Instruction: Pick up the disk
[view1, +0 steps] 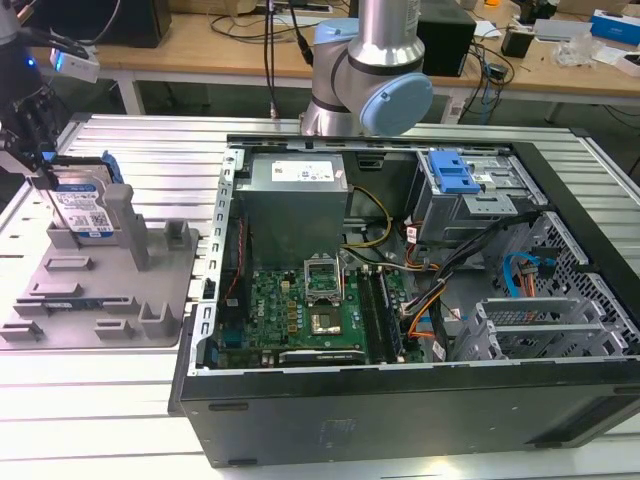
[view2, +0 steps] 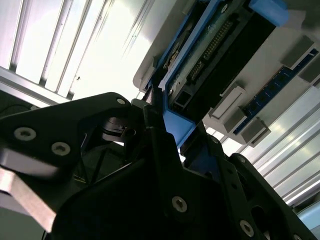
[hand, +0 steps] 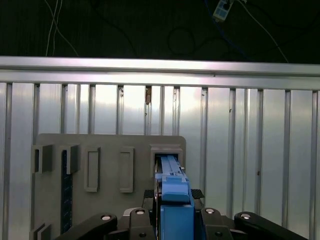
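1. So the disk (view1: 85, 205) is standing on edge in the grey fixture tray (view1: 100, 300), over at the exterior view's left, on the ribbed metal desk (view1: 150, 150). You can see its white-and-blue label facing out and a blue side rail (view1: 112, 168) along its top corner.
2. The hand (view1: 40, 165) comes down from above left onto the disk's edge. In the exterior view the dark fingers (view1: 30, 130) sit against the disk's upper end.
3. In the first wrist view the hand (hand: 172, 212) has its black fingers (hand: 197, 194) tight against both sides of the blue rail (hand: 172, 182), so it's clamped on the disk, closed down to about the drive's thickness.
4. The second wrist view looks along the disk (view2: 220, 55) from beside the hand: dark circuit-board side with a connector row, blue rail running along it, and a black finger (view2: 155, 125) pressed right up against the blue end piece.
5. The disk's lower end looks like it's in the tray's slot, beside a tall upright post (view1: 135, 225). Can't tell whether it's lifted clear of the bottom.
6. Rest of the scene: an open PC case (view1: 400, 300) lying on the desk at the exterior view's right, motherboard (view1: 310, 305) exposed, a grey drive cage with a blue latch (view1: 455, 175) at its far corner, well apart from the tray. The arm's base joint (view1: 370, 75) rises behind the case.
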